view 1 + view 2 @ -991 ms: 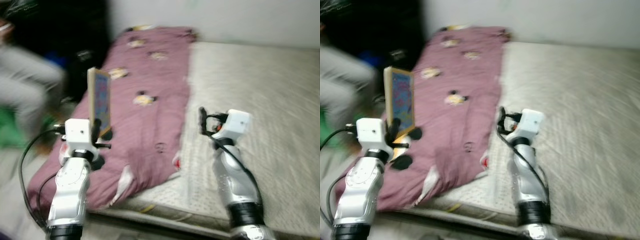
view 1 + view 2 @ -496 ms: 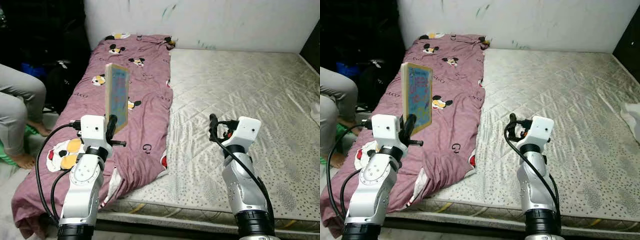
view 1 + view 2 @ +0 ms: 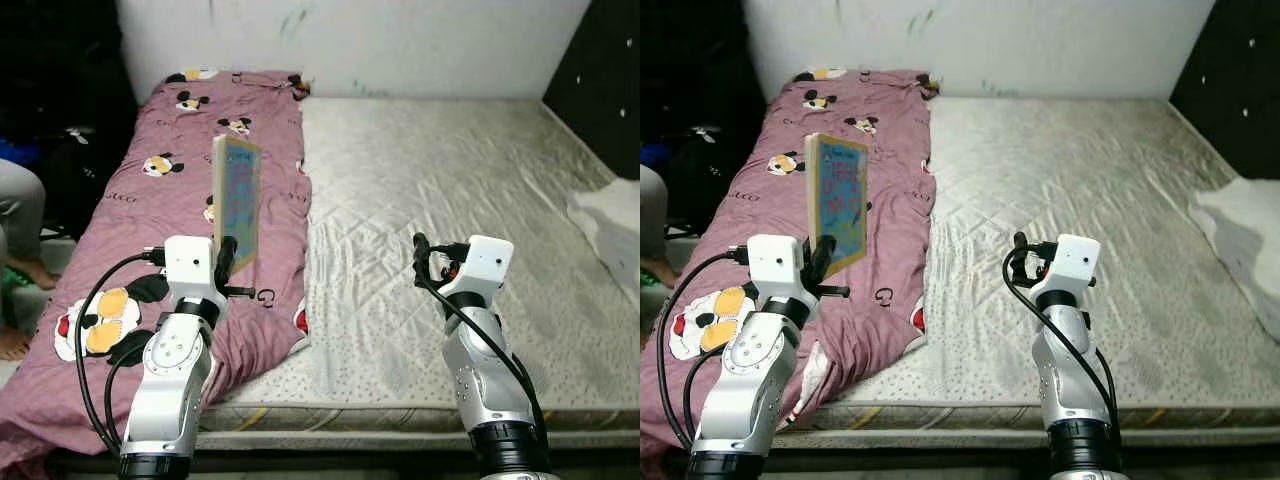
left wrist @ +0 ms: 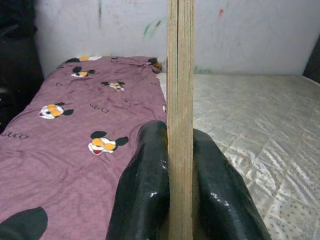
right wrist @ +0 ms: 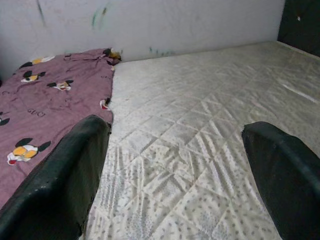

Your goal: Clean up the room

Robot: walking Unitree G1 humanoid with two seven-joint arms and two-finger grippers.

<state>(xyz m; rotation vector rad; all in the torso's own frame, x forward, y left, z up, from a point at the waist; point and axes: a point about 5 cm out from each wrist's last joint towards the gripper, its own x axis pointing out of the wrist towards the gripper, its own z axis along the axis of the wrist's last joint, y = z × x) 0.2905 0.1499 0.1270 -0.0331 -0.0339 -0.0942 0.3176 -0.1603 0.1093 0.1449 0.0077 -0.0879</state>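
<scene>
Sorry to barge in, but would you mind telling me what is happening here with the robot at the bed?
The robot stands at the foot of a bed. Its left gripper holds a thin picture book upright, fingers clamped on either side of its edge, above the maroon cartoon-print blanket covering the left strip of the bare mattress. The right gripper is open and empty, raised over the mattress. A person's leg shows at the left.

Book (image 3: 237, 203): thin board type, tan edges, colourful blue cover. Upright on edge, lower end pinched between left gripper (image 4: 172, 165) fingers (image 4: 142, 190). Held above the blanket (image 3: 160, 200), which is purple with cartoon-mouse print and lies along the left edge of the mattress (image 3: 450, 180).
</scene>
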